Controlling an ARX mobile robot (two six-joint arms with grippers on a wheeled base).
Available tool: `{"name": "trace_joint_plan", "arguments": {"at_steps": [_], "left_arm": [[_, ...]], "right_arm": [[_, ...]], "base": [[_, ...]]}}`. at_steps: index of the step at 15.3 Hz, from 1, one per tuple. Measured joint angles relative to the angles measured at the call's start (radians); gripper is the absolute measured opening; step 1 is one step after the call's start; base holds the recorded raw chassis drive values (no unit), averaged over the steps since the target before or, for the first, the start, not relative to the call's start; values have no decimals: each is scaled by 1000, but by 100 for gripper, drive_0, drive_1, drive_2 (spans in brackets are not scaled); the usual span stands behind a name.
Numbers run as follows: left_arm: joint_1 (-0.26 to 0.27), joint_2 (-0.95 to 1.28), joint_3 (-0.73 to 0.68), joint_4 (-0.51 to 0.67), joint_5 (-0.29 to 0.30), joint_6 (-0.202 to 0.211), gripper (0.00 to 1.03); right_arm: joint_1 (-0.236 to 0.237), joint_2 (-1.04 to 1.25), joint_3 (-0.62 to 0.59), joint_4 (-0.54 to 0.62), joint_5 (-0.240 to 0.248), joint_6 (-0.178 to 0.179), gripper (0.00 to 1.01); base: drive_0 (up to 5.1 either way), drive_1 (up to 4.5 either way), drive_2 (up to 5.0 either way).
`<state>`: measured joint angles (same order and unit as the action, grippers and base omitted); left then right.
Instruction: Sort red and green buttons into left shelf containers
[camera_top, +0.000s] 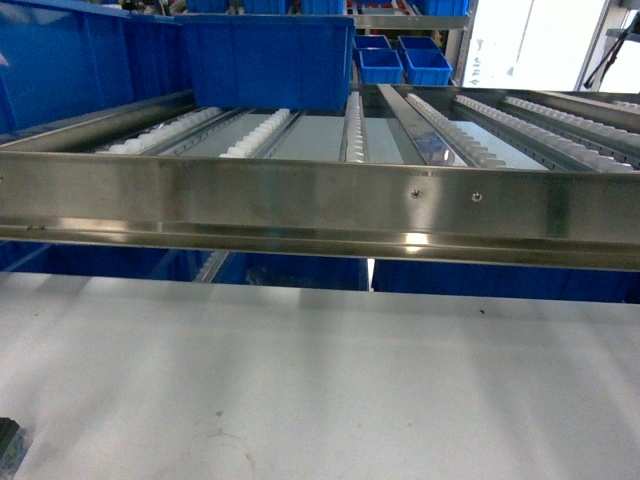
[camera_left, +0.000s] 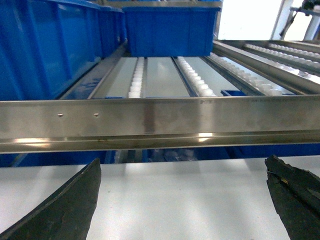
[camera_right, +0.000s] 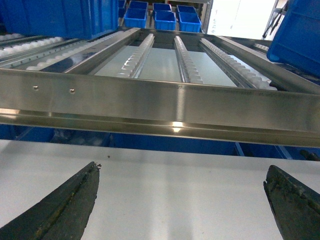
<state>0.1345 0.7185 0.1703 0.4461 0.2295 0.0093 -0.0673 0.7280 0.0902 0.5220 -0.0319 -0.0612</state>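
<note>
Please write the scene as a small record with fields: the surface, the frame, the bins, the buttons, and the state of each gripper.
surface: white table, bare in front of both grippers
frame: steel roller frame with white rollers, crossing all views
bins: large blue bin on the rollers, centre-left; another large blue bin at far left; small blue trays far behind
buttons: none visible in any view
left gripper: open, empty, over the table
right gripper: open, empty, over the table
</note>
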Motion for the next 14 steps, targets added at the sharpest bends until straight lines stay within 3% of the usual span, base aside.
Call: {"name": "trace_joint_plan", "arguments": {"at_steps": [3, 8, 11, 14], "left_arm": [[-90, 288, 151, -26, 18, 5, 98], [-188, 432, 249, -61, -20, 6, 98], [-192, 432, 249, -60, -23, 6, 98], [-191, 431, 249, -60, -23, 6, 98]], "right_arm": [[-47, 271, 86, 104, -40, -27, 98], [-110, 534, 166, 53, -61, -61, 98], [-141, 637, 181, 14, -78, -82, 98], [-143, 726, 210, -13, -89, -89, 98]], "base": [[0, 0, 0], [0, 0, 0], [0, 0, 0], [0, 0, 0]]}}
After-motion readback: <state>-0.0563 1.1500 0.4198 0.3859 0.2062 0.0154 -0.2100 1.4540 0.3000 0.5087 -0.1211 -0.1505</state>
